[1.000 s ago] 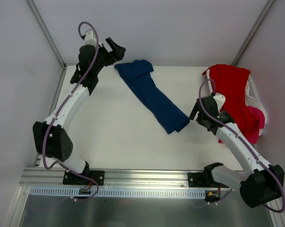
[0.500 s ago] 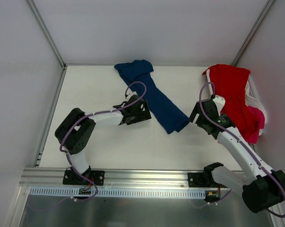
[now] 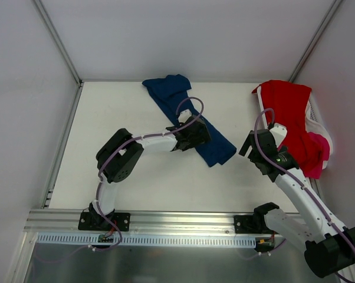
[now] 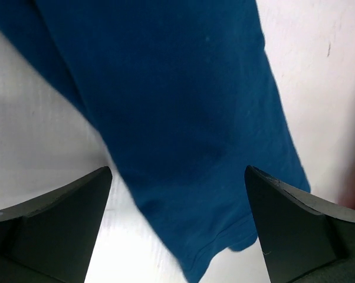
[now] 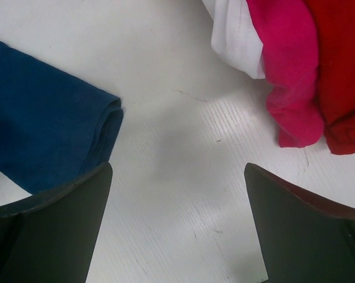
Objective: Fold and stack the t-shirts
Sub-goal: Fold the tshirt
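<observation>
Across the middle of the white surface (image 3: 124,106) the navy t-shirt (image 3: 173,94) lies as a long rumpled strip, running diagonally from the far edge toward the right arm; it is not yet spread flat, so the step in hand looks like the first one, laying this shirt out before any fold. Left end effector (image 4: 177,174) hovers over the strip's lower half with its fingers spread wide and nothing between them; right end effector (image 5: 177,171) is likewise released, empty, above bare surface between the navy shirt's bunched near end and the heap at the right. That heap is the red t-shirt (image 3: 289,109) and the pink t-shirt (image 3: 320,150), draped over a white basket (image 3: 316,122). Next move probably calls for each arm to pinch one edge of the navy cloth and draw it open.
</observation>
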You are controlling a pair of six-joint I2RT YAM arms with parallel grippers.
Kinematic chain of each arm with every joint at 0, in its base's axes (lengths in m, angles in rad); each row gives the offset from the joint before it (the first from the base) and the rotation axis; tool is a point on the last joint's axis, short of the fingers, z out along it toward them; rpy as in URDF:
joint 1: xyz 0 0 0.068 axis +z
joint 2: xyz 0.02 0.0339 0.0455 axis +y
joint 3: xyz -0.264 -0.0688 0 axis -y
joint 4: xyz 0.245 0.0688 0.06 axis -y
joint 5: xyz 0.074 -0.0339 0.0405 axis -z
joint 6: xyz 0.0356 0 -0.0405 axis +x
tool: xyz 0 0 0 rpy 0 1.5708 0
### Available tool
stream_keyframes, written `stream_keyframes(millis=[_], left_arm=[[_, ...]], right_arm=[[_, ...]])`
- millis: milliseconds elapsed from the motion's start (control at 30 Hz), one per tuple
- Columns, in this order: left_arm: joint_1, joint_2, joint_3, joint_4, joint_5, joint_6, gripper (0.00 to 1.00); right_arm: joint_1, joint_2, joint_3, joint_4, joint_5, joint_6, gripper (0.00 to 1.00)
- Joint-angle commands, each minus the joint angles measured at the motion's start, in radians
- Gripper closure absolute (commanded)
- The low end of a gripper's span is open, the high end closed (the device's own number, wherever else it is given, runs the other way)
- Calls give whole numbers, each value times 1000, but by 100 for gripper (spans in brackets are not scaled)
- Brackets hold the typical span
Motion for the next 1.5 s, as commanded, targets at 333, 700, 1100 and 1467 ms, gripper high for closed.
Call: stream_keyframes(millis=[333,700,1100,1467], left_arm=[[-6,149,101,-79,-80,-65,9],[-6,204,158,-97,-80,-63,81],[17,106,69,-100,11,101,100],[31,-240,-343,-149,-88,237,100]], right_arm=[[4,26,-8,-6,40,20,1],[6,64,-8,8,42,18,1],[6,69,-9,12,25,17,0],[10,141,-13,72,-56,35,1]])
